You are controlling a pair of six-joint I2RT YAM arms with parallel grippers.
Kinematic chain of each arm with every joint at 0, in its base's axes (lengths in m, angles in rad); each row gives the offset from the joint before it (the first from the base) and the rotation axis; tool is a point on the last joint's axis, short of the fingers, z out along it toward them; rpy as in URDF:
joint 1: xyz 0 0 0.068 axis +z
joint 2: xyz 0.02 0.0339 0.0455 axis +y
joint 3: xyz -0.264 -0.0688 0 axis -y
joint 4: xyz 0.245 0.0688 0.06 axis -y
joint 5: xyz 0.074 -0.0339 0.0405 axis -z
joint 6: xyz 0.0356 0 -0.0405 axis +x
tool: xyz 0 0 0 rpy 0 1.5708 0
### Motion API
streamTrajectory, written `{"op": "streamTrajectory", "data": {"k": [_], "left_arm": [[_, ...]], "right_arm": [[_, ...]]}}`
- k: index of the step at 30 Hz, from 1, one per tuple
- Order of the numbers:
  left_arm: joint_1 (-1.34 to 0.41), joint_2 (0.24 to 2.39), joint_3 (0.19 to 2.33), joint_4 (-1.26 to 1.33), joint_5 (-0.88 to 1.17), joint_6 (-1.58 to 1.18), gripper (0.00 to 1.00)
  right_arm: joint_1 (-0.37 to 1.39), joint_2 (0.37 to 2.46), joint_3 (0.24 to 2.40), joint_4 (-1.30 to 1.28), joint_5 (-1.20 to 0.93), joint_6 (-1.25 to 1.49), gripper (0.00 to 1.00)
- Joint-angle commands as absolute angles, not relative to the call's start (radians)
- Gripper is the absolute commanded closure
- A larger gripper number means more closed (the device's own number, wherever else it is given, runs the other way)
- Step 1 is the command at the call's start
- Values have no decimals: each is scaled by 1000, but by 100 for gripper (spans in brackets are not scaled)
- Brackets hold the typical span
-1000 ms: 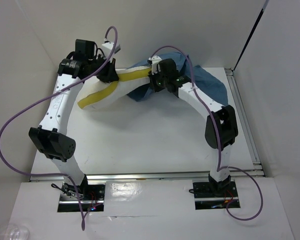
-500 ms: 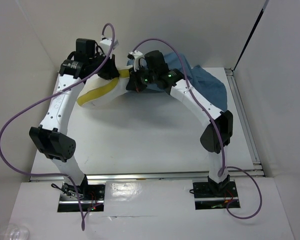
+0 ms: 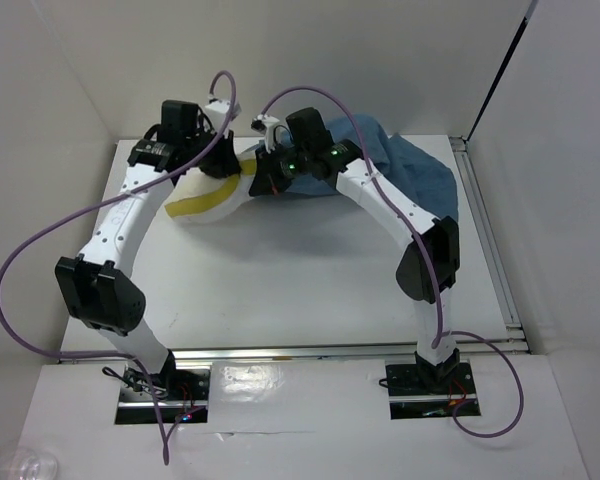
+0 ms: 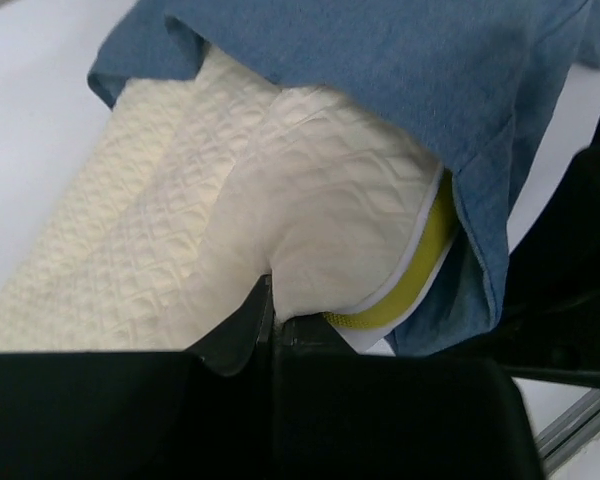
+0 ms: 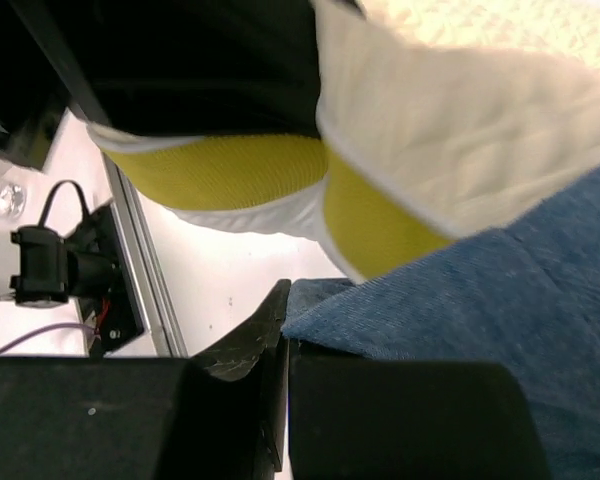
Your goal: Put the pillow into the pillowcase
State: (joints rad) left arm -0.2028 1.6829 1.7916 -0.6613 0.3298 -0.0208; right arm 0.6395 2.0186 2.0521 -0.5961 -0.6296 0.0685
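– Just ahead of the left claw (image 4: 272,318), where did the pillow (image 4: 180,230) lie?
– Pinched there by its cream cover, its far end tucked under the pillowcase (image 4: 430,70). The right claw (image 5: 285,335) was pressed shut on the blue hem.
– Best way on?
– I'd say draw that hem along the pillow while the left claw held it taut. Its long axis slanted across the counter (image 3: 300,280), pointing toward the right claw.

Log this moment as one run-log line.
left claw: shut on pillow edge | right claw: shut on pillowcase hem | pillow: partly covered by pillowcase | stage: insertion unfinished
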Motion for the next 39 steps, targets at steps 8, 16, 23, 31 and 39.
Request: {"op": "streamTrajectory", "data": {"k": [8, 16, 23, 31, 39], "left_arm": [[-275, 1626, 1326, -460, 357, 74, 100], [-285, 1651, 1227, -380, 393, 55, 100], [-285, 1637, 1161, -362, 437, 43, 100], [-310, 1507, 1057, -406, 405, 126, 100], [-341, 1264, 979, -463, 240, 172, 7]], "right_arm": [[660, 1893, 2028, -503, -805, 100, 98], [609, 1881, 2122, -604, -694, 72, 61], [594, 1854, 2043, -586, -266, 6, 61], [594, 2035, 2136, -615, -228, -32, 60], [583, 2224, 2229, -652, -299, 20, 58]]}}
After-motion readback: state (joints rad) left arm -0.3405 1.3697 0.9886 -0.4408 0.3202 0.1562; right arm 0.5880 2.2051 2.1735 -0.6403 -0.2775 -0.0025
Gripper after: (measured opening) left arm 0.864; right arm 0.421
